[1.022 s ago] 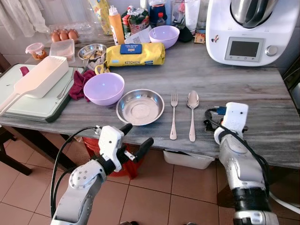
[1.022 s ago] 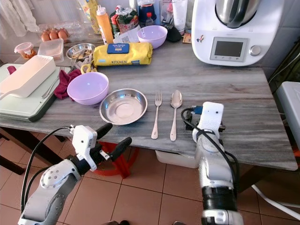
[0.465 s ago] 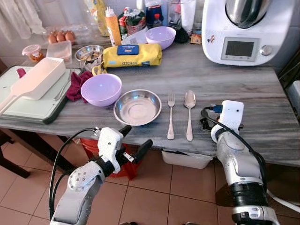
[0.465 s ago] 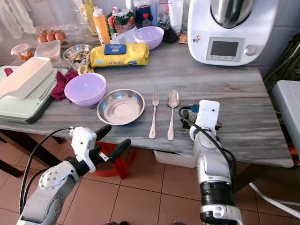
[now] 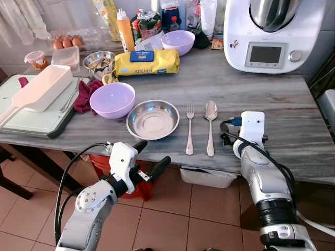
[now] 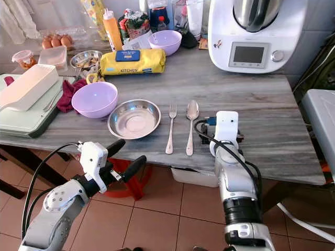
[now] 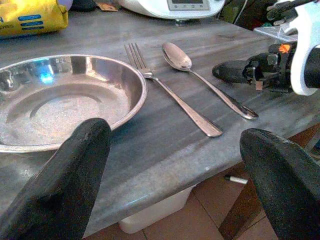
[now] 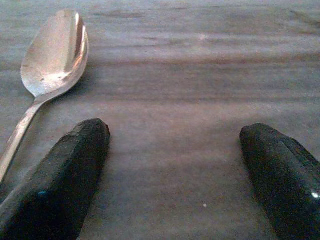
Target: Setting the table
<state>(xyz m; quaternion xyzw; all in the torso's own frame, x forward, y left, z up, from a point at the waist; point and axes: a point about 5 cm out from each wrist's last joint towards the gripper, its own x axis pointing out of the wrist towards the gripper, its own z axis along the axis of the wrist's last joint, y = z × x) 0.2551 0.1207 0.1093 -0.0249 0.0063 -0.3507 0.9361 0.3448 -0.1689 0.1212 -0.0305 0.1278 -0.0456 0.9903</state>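
**Operator:** Right claw [image 8: 170, 170] sits low over the table [image 5: 293, 99], fingers spread and holding nothing, just at 3 o'clock of the spoon [image 5: 210, 125]. From its wrist camera I see the spoon bowl beside one finger and bare wood between the two.

**Spotter:** And the place setting?

**Operator:** Steel plate [image 5: 153, 119] near the front edge, fork [image 5: 189, 128] just at its 3 o'clock, spoon beside the fork, both lying parallel with handles toward me. Purple bowl [image 5: 112, 99] touches or nearly touches the plate at 10 o'clock.

**Spotter:** Left side?

**Operator:** Left claw [image 5: 149, 158] hangs just in front of the table edge at 6 o'clock of the plate, released, empty.

**Spotter:** So how would you handle it?

**Operator:** I judge the spoon still needs a shift toward the fork. I'd ease the right claw in toward it, so a finger doesn't drag the handle askew. Cutlery slides easily on that smooth wood.
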